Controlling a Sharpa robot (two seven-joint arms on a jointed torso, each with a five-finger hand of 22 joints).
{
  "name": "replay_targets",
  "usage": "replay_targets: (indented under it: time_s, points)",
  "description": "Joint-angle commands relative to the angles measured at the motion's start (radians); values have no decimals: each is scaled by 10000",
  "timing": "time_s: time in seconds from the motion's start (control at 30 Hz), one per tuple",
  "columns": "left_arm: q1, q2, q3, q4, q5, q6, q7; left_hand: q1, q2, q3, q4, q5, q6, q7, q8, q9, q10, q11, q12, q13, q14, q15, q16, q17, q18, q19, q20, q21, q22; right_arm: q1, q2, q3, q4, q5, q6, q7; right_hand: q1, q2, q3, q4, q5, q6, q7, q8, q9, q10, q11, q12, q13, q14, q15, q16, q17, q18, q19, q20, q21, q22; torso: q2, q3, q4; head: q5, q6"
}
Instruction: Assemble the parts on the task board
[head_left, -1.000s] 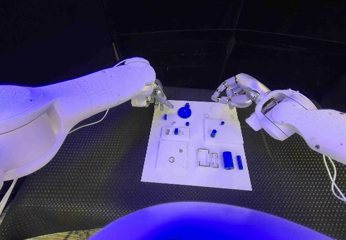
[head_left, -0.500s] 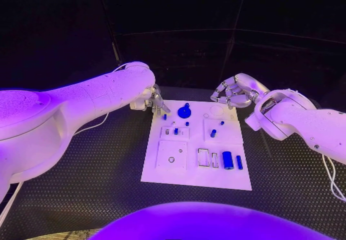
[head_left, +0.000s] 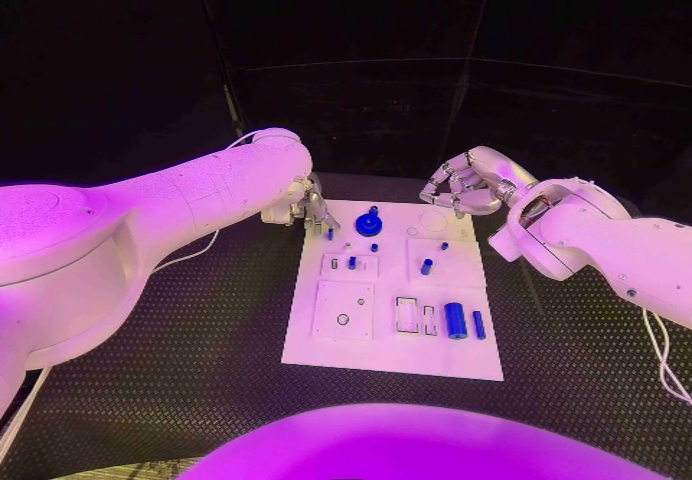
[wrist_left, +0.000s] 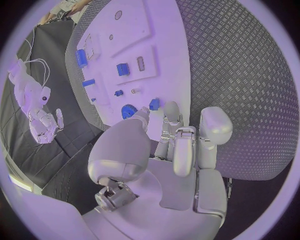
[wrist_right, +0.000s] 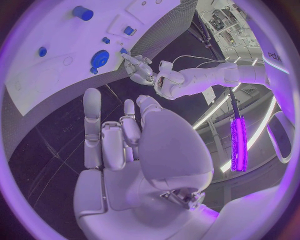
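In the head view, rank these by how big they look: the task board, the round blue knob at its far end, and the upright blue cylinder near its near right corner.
1. task board, by far the largest.
2. and 3. blue cylinder and round blue knob look alike in size. The cylinder is longer and the knob wider, and the knob lies farther from the camera, so I won't rank them.

White task board (head_left: 325, 345) carrying small blue parts (head_left: 456, 320), on black table (head_left: 173, 380) with raised diamond tread pattern; silver hands, white arms.
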Motion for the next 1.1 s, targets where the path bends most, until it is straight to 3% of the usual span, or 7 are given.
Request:
replay_targets:
  time_s: [0.03,0.37,0.67,1.1]
  points:
    - [11,18,9,31,-60,-34,51,94,-39,-10,-72,24,-9,30,-57,-14,-56,-16,54,10,935,90,27,2279,94,2,10,56,9,19,14,6,17,16,29,59,91,29,38,9,40,-63,-1,58,12,-56,-1,-61,-11,440,-64,-64,2,186,-61,-1,-50,-7,2,4,2,2,1]
    - [7,29,9,33,-60,-188,82,132,-2,-14,-87,26,4,28,-53,-17,-39,-19,76,28,941,89,38,2299,88,18,10,79,39,19,29,6,3,16,37,59,91,29,38,9,40,-63,-1,58,12,-56,-1,-61,-11,440,-64,-64,2,186,-61,-1,-50,-7,3,8,0,7,1]
    - [6,118,11,8,-60,-262,136,902,396,279,-578,48,18,29,-83,-73,-38,-28,119,2,946,82,47,2313,81,49,4,102,88,19,66,6,-21,16,56,62,108,40,58,5,51,-66,-3,63,16,-51,-2,-51,-1,441,-65,-59,11,184,-56,-1,-44,9,0,7,-7,13,1]
    - [6,152,12,8,-51,-126,143,950,402,297,-621,47,21,31,-87,-80,-40,-26,119,-6,947,83,49,2316,77,57,4,113,105,19,76,6,-25,16,61,66,108,40,58,5,51,-66,-3,63,16,-51,-2,-51,-1,441,-65,-59,11,184,-56,-1,-44,9,2,9,4,-16,1]
